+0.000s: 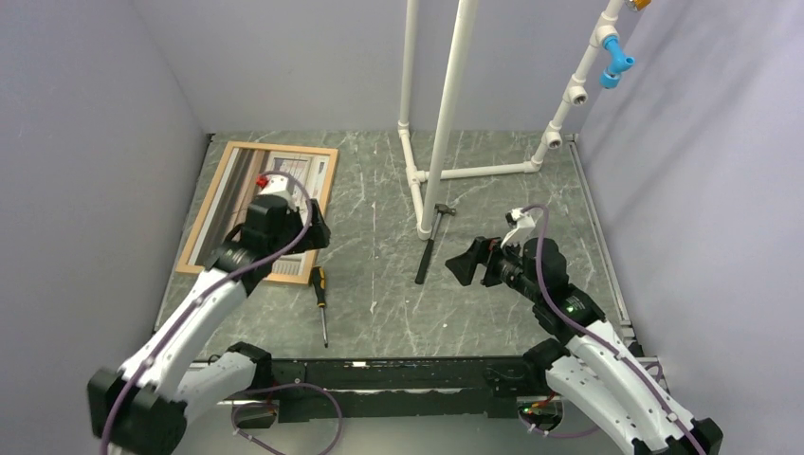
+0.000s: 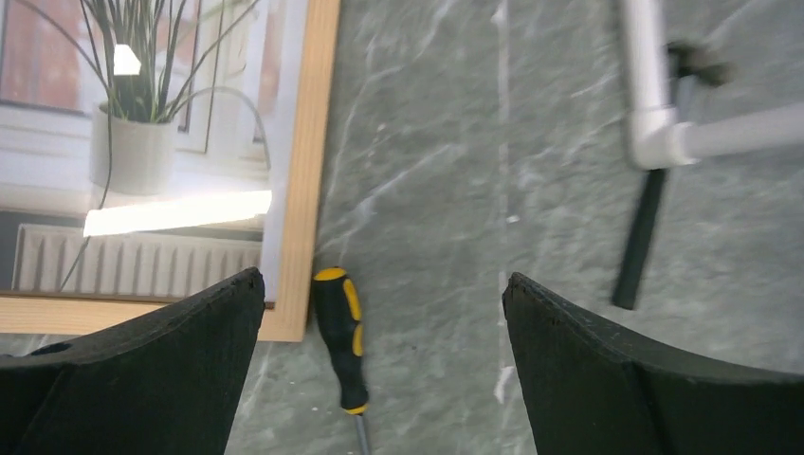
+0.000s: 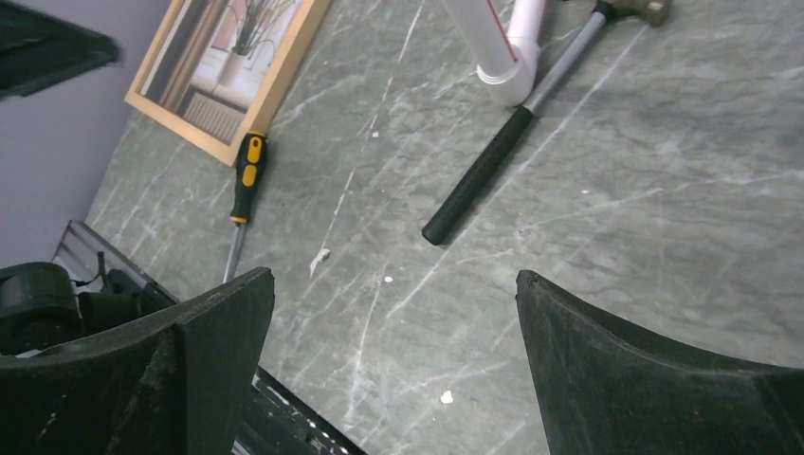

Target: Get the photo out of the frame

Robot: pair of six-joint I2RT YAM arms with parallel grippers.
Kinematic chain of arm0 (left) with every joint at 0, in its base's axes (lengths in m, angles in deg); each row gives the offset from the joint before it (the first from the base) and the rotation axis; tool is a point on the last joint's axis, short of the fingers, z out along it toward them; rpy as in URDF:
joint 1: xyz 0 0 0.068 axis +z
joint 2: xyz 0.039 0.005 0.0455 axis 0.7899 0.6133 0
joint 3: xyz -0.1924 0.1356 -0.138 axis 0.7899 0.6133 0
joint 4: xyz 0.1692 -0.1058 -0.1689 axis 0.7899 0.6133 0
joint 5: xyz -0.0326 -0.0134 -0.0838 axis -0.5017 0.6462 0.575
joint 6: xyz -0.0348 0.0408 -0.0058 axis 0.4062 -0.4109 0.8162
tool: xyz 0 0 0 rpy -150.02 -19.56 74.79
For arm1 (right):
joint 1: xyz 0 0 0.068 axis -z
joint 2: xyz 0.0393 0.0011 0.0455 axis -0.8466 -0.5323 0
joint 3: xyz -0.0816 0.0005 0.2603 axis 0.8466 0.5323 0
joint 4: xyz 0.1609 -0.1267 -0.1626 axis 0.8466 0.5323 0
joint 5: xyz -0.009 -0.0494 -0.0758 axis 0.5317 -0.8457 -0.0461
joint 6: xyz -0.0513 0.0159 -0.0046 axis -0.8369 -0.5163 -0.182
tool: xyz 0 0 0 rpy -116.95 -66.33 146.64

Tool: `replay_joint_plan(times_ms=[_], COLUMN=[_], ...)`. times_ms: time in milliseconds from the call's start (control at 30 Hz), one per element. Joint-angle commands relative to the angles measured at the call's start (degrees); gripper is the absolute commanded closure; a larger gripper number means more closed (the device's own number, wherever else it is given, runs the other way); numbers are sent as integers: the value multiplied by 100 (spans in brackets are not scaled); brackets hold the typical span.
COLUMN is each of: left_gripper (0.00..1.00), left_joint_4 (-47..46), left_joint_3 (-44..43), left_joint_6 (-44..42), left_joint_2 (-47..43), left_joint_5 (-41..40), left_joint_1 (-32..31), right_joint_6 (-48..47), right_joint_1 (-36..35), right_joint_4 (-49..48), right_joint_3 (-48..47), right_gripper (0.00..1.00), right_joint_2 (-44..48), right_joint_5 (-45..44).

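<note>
Light wood marks the frame point(image 1: 284, 145), which lies flat, picture side up, at the far left of the worktop point(image 1: 398, 284), close along its left edge. The photo point(image 2: 142, 114) is seen inside it, under a bright patch of glare. The left tool point(image 2: 381, 284) hangs over the frame's near right corner, jaws spread wide with nothing between them. The right tool point(image 3: 393, 280) is likewise wide and empty, above the right half of the worktop.

With the face up, the back is judged to be the way in. The frame would best be taken by one moulding edge, never on the shiny face, and turned over while the other tool steadies it. The screwdriver point(image 2: 341, 341), just beside that corner, should be kept from sliding under the frame.

Whatever fastens the back cannot be seen. The frame's near part is covered by the left arm in the top view, and its far end is cut off in the left wrist view. The glare blots out part of the print.
</note>
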Motion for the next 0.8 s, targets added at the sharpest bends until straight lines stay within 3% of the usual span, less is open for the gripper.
replay_joint_plan(times_ms=[0,133,233,433,633,767], left_gripper=[1,12,19,18,12,6], left_joint_4=[-50,-246,-79,979,1030,767], left_joint_3=[-398,-455,-262,-14,583,1030], left_joint_6=[-520,-554,69,1637,2422,2578], left_joint_2=[1110,1821,1994,2101,1686,1470], left_joint_5=[871,942,342,-1277,-1392,-1289], left_joint_1=[472,337,-68,-1428,-2160,-2262], right_joint_6=[210,265,325,261,-75,-252], right_joint_1=[-7,-104,-279,-477,-478,-480], right_joint_4=[-1371,-1999,-2185,-2053,-1609,-1347], right_joint_3=[191,42,10,279,288,84], right_gripper=[0,0,0,0,0,0], right_joint_2=[-407,-1276,-1659,-1502,-1227,-1264], right_joint_5=[514,824,681,314,203,178])
